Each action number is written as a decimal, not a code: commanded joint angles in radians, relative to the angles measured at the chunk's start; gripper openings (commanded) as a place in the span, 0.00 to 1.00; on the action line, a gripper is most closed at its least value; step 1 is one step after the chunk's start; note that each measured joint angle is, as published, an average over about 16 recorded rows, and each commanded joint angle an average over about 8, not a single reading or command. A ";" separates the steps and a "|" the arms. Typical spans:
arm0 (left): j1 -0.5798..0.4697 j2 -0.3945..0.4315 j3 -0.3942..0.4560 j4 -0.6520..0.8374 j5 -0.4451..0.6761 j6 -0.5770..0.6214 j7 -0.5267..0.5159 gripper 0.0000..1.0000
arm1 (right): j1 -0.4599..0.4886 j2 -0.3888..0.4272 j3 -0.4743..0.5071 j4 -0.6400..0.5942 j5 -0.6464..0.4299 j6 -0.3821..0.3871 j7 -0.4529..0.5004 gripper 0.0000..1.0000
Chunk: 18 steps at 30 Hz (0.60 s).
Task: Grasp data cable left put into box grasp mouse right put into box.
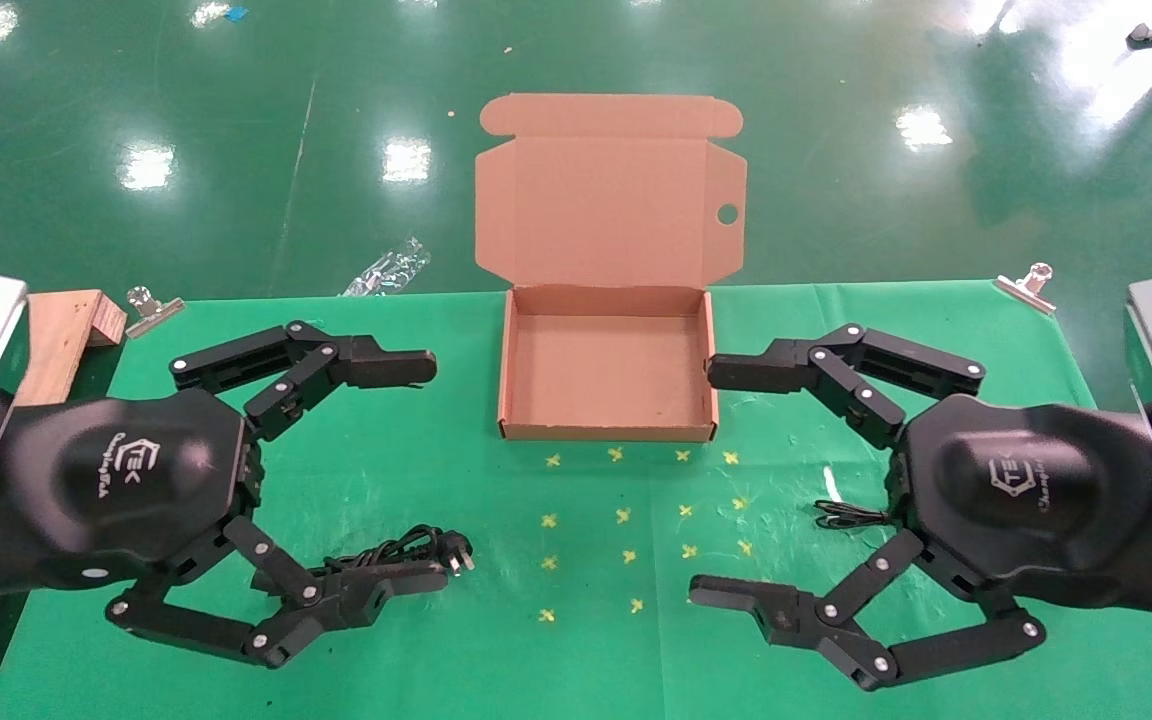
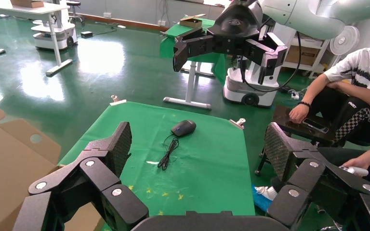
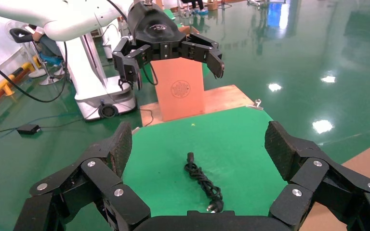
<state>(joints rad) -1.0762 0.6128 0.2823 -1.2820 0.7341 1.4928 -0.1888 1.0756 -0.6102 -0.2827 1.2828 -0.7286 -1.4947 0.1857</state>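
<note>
The brown cardboard box [image 1: 508,372] lies open at the table's far centre, lid back. The data cable [image 1: 391,549], a thick black bundle with a pronged plug, lies at the front left, partly under my left gripper's lower finger; the right wrist view shows it whole [image 3: 201,180]. The black mouse [image 2: 183,127] lies on the right side with its thin wire [image 2: 167,154]; in the head view only the wire [image 1: 848,516] shows beside my right gripper. My left gripper [image 1: 431,470] and right gripper [image 1: 708,481] are both open and empty, above the table either side of the box.
Metal clips [image 1: 151,308] [image 1: 1026,285] hold the green cloth at the far corners. A wooden board [image 1: 66,330] lies at the far left edge. Yellow crosses [image 1: 626,515] mark the cloth before the box. A person [image 2: 356,96] sits beyond the table's right side.
</note>
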 commanded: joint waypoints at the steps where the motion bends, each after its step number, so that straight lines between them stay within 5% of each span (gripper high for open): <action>1: 0.000 0.000 0.000 0.000 0.000 0.000 0.000 1.00 | 0.000 0.000 0.000 0.000 0.000 0.000 0.000 1.00; 18: 0.000 0.000 0.000 0.000 0.000 0.000 0.000 1.00 | 0.000 0.000 0.000 0.000 0.000 0.000 0.000 1.00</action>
<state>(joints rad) -1.0762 0.6128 0.2823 -1.2820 0.7341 1.4929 -0.1888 1.0756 -0.6102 -0.2827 1.2828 -0.7286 -1.4947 0.1857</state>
